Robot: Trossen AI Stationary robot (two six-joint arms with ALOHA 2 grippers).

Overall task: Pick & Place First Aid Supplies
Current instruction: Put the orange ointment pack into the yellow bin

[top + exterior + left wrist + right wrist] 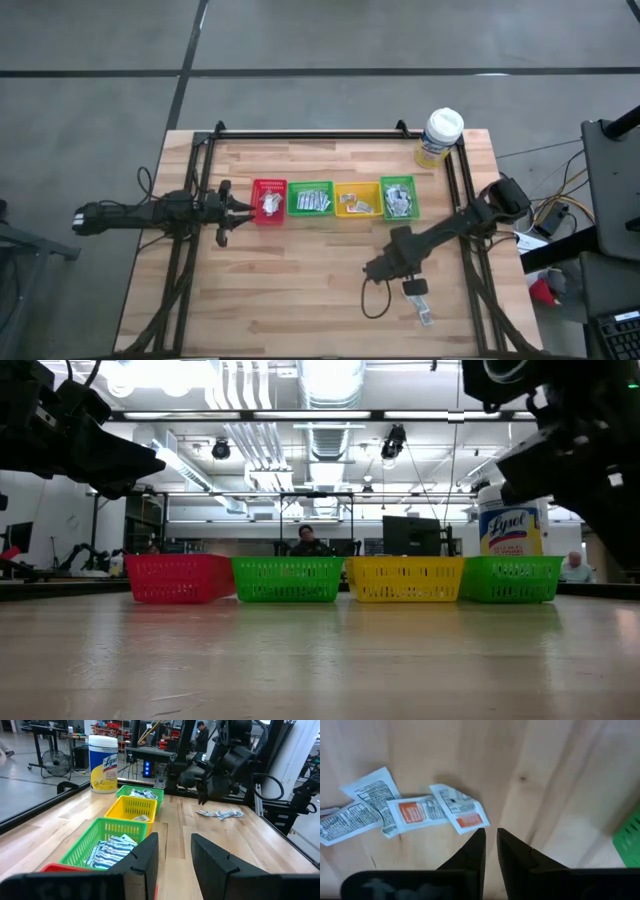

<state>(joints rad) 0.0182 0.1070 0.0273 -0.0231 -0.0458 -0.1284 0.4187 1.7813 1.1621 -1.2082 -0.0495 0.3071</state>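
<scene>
Table (300, 290) pale smooth wood; bins (288, 580) lattice plastic; sachets (410, 812) printed paper.
</scene>
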